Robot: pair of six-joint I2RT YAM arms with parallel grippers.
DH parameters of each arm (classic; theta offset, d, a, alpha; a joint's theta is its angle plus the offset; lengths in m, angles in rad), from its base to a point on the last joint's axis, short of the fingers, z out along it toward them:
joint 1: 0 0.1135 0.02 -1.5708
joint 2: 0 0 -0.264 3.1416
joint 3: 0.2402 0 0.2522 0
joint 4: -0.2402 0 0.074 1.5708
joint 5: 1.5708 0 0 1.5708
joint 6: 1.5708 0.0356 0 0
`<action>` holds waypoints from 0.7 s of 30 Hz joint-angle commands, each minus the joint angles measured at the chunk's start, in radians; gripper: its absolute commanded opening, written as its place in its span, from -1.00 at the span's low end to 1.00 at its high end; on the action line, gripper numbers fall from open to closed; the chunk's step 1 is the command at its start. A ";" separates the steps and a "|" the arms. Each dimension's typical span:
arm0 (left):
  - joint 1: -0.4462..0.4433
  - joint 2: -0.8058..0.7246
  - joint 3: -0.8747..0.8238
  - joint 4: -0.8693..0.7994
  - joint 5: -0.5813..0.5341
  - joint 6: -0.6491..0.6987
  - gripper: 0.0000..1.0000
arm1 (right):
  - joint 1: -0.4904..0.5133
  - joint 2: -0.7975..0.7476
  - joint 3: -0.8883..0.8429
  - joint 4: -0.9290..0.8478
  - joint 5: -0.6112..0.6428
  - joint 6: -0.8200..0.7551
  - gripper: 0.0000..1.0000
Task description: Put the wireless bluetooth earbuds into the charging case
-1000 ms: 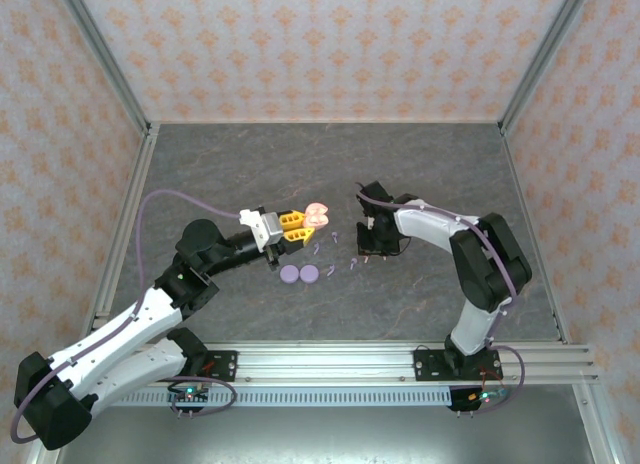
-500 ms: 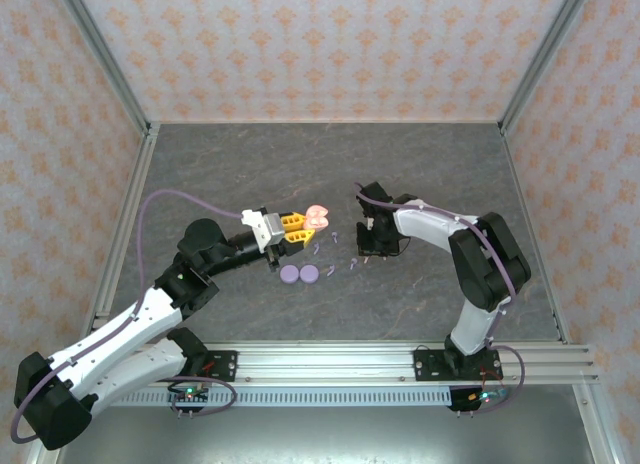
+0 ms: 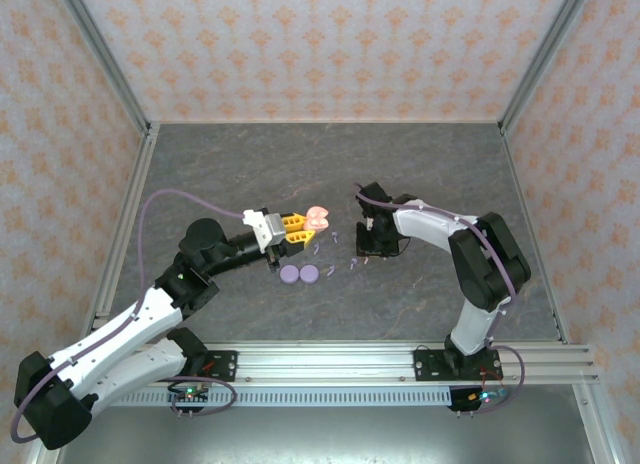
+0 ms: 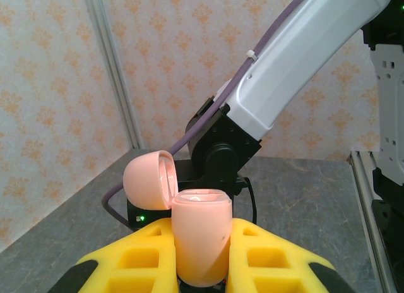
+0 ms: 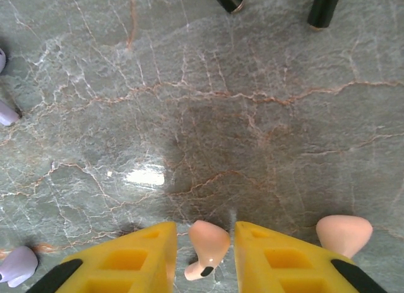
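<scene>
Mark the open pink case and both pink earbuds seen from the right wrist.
Pink case (image 4: 199,242), left wrist view, front of its body.
Centre earbud (image 5: 209,238), right wrist view, its bulb.
Edge earbud (image 5: 344,235), right wrist view, its bulb.

Pink case (image 4: 201,242) smooth satin plastic; earbud (image 5: 208,241) smooth pink plastic; tabletop (image 5: 252,116) grey marbled, slight sheen

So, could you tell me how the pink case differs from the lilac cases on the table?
The pink case stands upright, lid open, clamped in the left tool; the lilac cases lie flat on the table, untouched. Both kinds are small and rounded.
</scene>
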 commanded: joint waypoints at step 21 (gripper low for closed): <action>-0.009 -0.002 0.021 0.020 0.019 -0.008 -1.00 | 0.018 -0.144 -0.004 0.036 0.034 -0.094 -0.59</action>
